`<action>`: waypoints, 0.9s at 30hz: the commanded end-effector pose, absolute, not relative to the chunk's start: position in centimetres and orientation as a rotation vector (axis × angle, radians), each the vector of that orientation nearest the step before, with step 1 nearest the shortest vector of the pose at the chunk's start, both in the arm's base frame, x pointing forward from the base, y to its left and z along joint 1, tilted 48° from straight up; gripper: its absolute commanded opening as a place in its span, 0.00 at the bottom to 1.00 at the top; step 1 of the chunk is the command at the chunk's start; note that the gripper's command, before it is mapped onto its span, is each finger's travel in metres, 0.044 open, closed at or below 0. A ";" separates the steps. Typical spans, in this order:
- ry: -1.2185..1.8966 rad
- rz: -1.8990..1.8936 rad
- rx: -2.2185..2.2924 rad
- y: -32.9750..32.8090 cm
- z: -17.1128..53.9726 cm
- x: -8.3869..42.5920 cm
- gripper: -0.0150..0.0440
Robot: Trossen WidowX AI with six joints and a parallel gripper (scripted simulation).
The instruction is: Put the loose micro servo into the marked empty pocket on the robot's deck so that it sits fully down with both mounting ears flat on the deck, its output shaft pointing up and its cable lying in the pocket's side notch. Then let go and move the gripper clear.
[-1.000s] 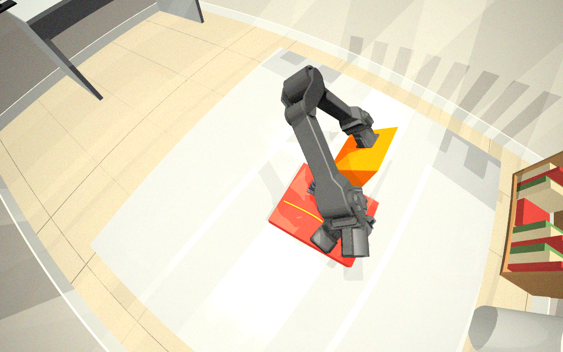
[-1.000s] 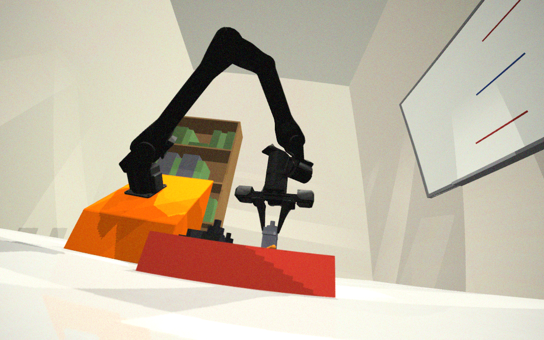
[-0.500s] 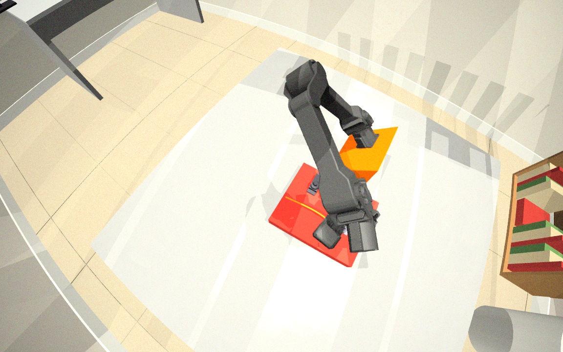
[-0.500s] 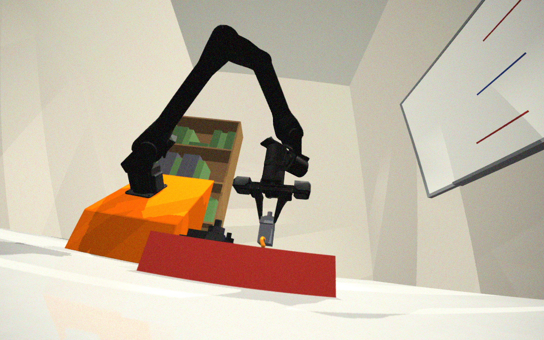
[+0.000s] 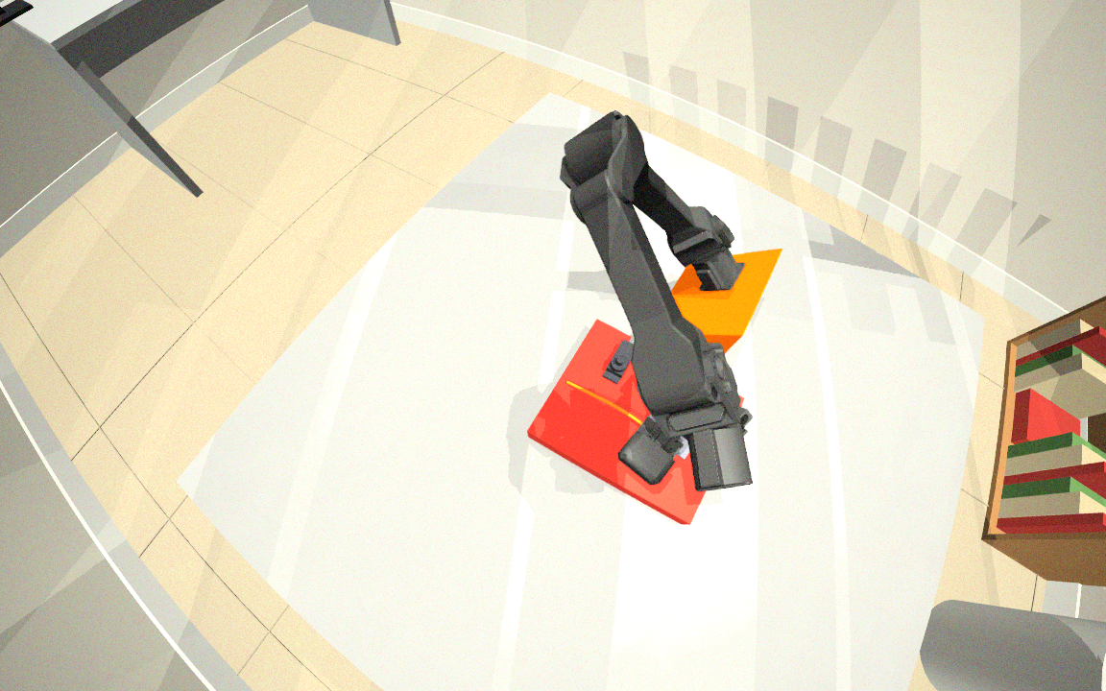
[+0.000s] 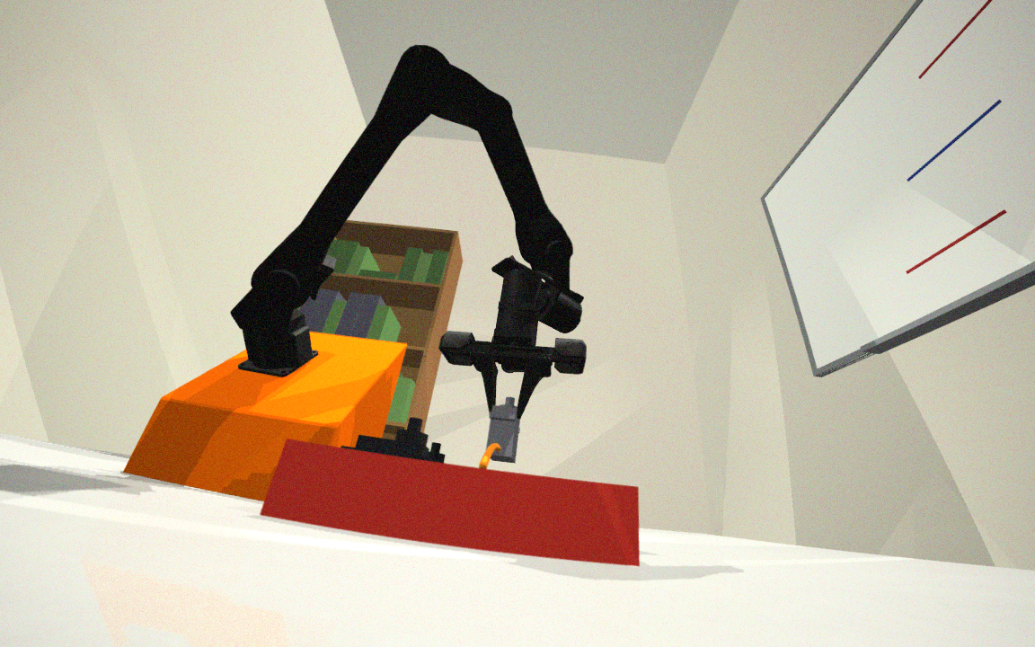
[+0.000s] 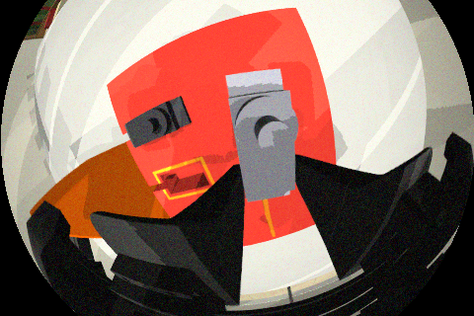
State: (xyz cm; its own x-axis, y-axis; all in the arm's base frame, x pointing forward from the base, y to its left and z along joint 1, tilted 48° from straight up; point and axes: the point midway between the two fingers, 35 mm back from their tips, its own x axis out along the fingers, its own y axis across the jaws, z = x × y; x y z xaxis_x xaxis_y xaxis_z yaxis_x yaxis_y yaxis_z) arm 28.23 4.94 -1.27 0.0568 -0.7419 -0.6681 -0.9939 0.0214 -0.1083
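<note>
The loose grey micro servo (image 5: 682, 448) (image 6: 502, 434) (image 7: 267, 158) is between the fingers of my gripper (image 6: 507, 412) (image 7: 267, 166), which is shut on it. Its output shaft points up. In the exterior view its underside shows a little above the top edge of the red deck (image 5: 557, 420) (image 6: 456, 510) (image 7: 207, 69). Its orange cable (image 5: 604, 400) (image 6: 489, 456) (image 7: 268, 212) trails from one end. The empty pocket's yellow outline (image 7: 178, 166) lies left of the servo in the wrist view, with a side notch at its left. The arm hides the pocket in the top view.
One dark servo (image 7: 157, 121) sits on the deck beyond the pocket in the wrist view. Another dark servo (image 5: 618, 361) shows in the top view; my left finger hides that area in the wrist view. The orange arm base (image 5: 729, 313) (image 6: 256, 434) (image 7: 99, 197) stands beside the deck.
</note>
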 end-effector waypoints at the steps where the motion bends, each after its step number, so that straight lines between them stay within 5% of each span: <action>1: 1.736 0.576 -1.772 4.3 -0.5 28.2 0.25; 27: 1.679 0.039 -1.347 3.0 1.0 28.4 0.25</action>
